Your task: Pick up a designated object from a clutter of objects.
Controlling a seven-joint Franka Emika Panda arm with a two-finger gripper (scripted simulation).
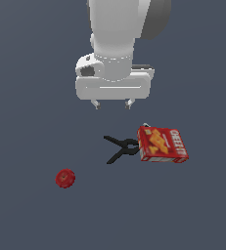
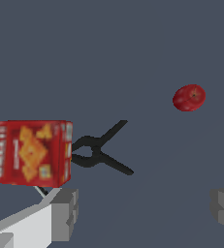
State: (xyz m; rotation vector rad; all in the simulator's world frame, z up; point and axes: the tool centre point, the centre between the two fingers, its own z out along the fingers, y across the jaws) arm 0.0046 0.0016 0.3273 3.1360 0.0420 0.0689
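The small round red fruit [image 1: 65, 178] lies on the grey floor toward the exterior view's left, apart from the other objects; it also shows in the wrist view [image 2: 189, 97]. The black spring clamp [image 1: 120, 148] lies in the middle, touching the red cracker box [image 1: 163, 144] on its right. Both show in the wrist view too, the clamp [image 2: 100, 149] next to the box [image 2: 28, 153]. My gripper [image 1: 113, 104] hangs open and empty high above the clamp, well away from the fruit. Its grey fingertips [image 2: 64, 213] show in the wrist view.
The dark grey floor [image 1: 26, 97] stretches flat around the objects. A small part of another object shows from behind the cracker box; no edges are in view.
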